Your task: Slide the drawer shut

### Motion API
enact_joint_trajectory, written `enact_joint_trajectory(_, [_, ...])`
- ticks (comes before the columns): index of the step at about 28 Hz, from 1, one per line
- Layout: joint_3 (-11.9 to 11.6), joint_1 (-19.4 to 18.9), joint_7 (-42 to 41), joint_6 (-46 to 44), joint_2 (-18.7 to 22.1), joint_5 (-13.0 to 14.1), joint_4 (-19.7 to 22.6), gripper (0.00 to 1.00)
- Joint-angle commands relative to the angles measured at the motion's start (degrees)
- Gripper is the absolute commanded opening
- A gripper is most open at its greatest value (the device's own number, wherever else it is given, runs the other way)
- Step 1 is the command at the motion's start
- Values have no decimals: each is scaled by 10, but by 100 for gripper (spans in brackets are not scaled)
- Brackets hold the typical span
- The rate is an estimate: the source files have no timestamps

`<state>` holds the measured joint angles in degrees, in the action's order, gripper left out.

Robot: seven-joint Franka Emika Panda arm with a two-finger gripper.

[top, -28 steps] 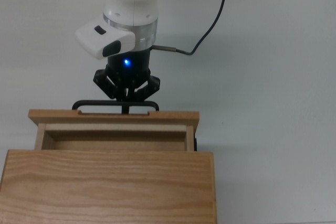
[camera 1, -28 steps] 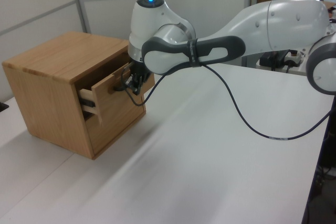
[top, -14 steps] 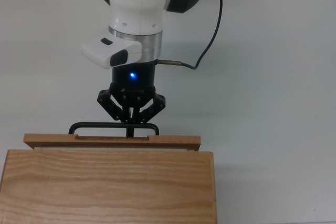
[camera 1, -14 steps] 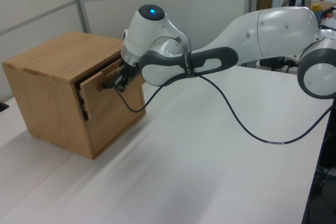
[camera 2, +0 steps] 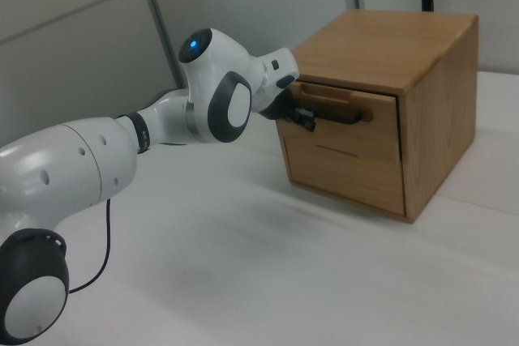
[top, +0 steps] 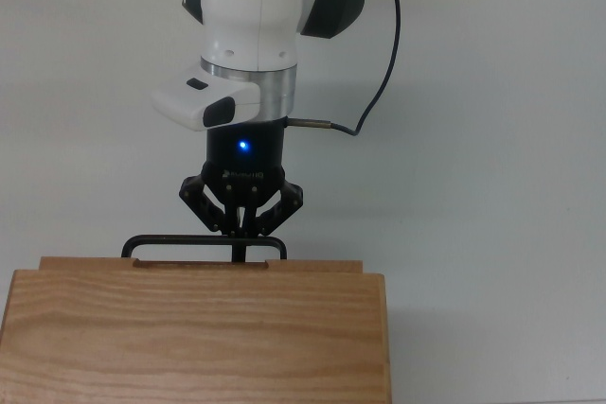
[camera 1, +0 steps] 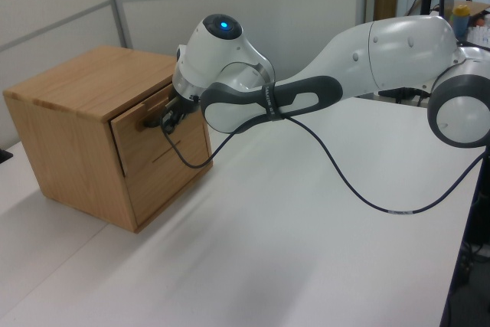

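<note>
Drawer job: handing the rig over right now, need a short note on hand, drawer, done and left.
Hand: at the black bar handle, fingers pinched together on its middle as the top view shows it.
Drawer: almost fully in the wooden cabinet; only the front panel's top edge shows past the cabinet top in the top view, and the right view shows the front nearly flush.
Done: nearly all of the closing push.
Left: seat the drawer front flush, then move the closed fingers off the handle and back the arm off.

At six o'clock the cabinet fills the lower frame. The drawer shows only a thin strip of front panel beyond its top edge. The gripper, fingers pinched together, meets the black handle from twelve o'clock.
</note>
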<state>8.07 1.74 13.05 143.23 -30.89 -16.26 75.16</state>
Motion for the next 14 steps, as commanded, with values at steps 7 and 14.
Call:
enact_joint_trajectory(7, [-8,-10,33,-135,32,-4,-13,0])
enact_joint_trajectory(14, [-4,-10,-6,-323,70,25,-12,0])
